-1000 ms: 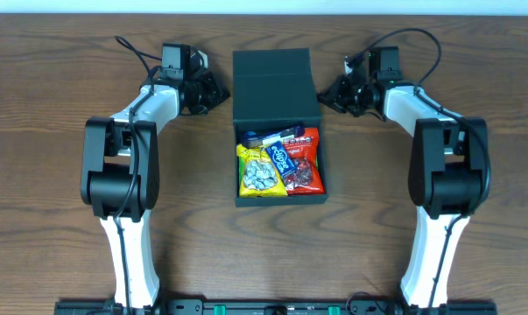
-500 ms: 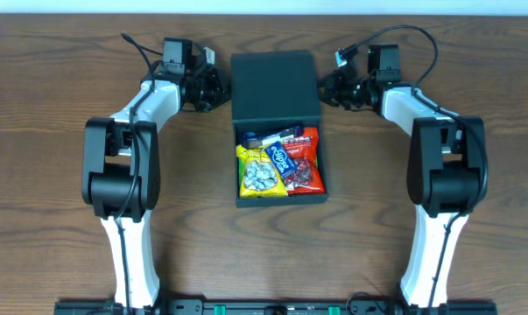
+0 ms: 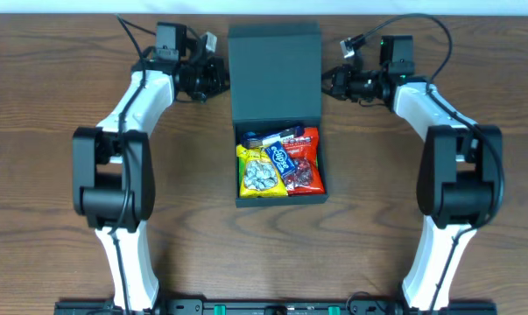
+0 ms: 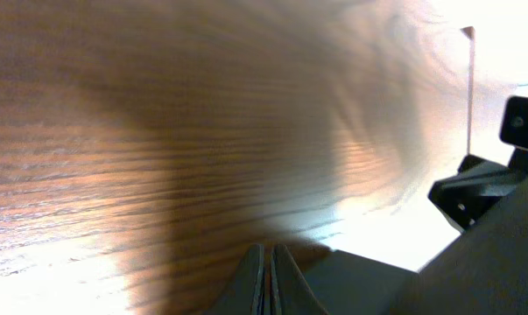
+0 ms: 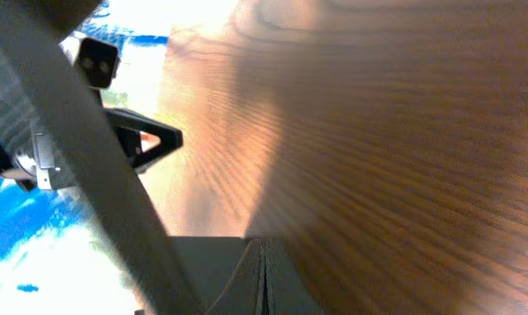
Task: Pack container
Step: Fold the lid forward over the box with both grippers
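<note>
The dark teal container (image 3: 278, 200) sits mid-table with its flap lid (image 3: 274, 70) lifted off the table at the far side. Inside lie a yellow packet (image 3: 259, 175), a red packet (image 3: 308, 166) and a blue packet (image 3: 284, 159). My left gripper (image 3: 219, 80) is shut, its tips at the lid's left edge. My right gripper (image 3: 327, 85) is shut at the lid's right edge. In the left wrist view the shut fingers (image 4: 268, 273) sit beside the dark lid (image 4: 369, 284). In the right wrist view the shut fingers (image 5: 262, 273) sit beside the lid (image 5: 202, 271).
The wood table (image 3: 53, 131) runs wide on both sides of the container. Both arm bases stand at the near edge. Cables loop above each wrist near the table's far edge. The opposite arm shows in each wrist view (image 4: 482, 188) (image 5: 132, 131).
Both grippers have moved toward the table's far edge, still at the lid's sides. The lid has come up and looks larger from above. The packets have not moved.
</note>
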